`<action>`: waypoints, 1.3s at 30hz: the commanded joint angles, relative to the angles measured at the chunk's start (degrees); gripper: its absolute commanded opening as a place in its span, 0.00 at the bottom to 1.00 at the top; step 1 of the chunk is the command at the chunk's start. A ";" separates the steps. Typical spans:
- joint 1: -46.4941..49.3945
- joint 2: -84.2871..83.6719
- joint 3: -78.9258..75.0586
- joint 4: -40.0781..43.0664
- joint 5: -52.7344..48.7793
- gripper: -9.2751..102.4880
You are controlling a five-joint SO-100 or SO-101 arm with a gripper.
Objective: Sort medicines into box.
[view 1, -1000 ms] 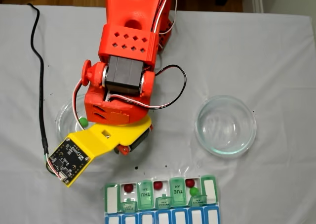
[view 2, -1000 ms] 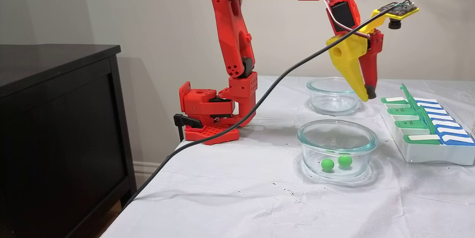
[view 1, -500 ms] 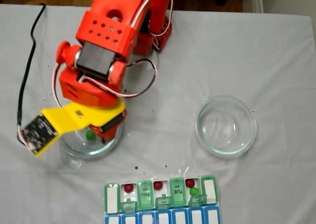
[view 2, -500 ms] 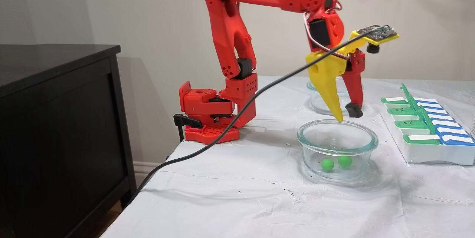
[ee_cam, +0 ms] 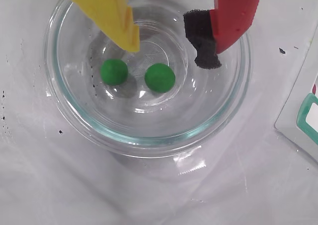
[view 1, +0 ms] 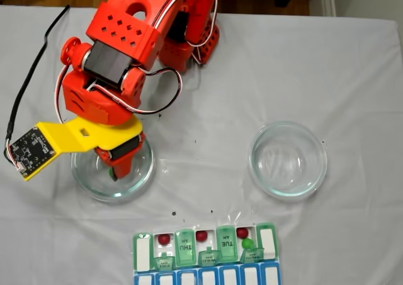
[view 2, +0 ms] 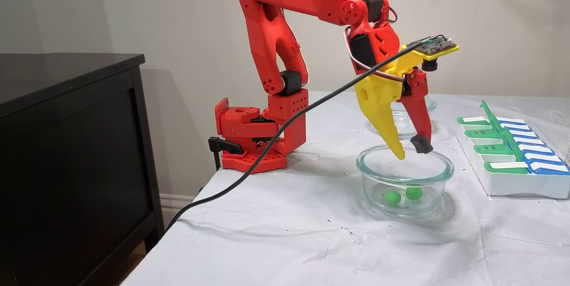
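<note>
Partly open and empty, the gripper (view 2: pixel 412 152) hung at the rim of a glass dish (view 2: pixel 370 185) holding two green balls (ee_cam: pixel 115 71) (ee_cam: pixel 160 77), which lay side by side between the yellow and red fingers in the wrist view. White cloth (view 2: pixel 285 237) covered the table beside a black cabinet (view 2: pixel 67 152) and beige wall. From above, the pill organizer (view 1: pixel 143 255) sat at 6 o'clock holding three red balls (view 1: pixel 164 239) and one green ball (view 1: pixel 247 243), with a second dish (view 1: pixel 317 146) at 3 o'clock.

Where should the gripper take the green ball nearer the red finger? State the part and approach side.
Grip that green ball across its middle, from straight above through the glass dish's open top. The walls block the sides, and the open gripper hangs above. Put the yellow finger in the gap beside the other ball.
</note>
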 commanded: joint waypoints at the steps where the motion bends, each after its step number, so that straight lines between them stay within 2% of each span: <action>1: 0.09 -1.14 -0.97 -1.85 -1.14 0.24; 5: -0.18 -3.69 -1.05 -2.64 -1.93 0.20; 12: -0.79 -6.06 -1.05 -3.96 -1.85 0.20; 39: -2.02 -16.26 -0.97 -11.78 -0.26 0.22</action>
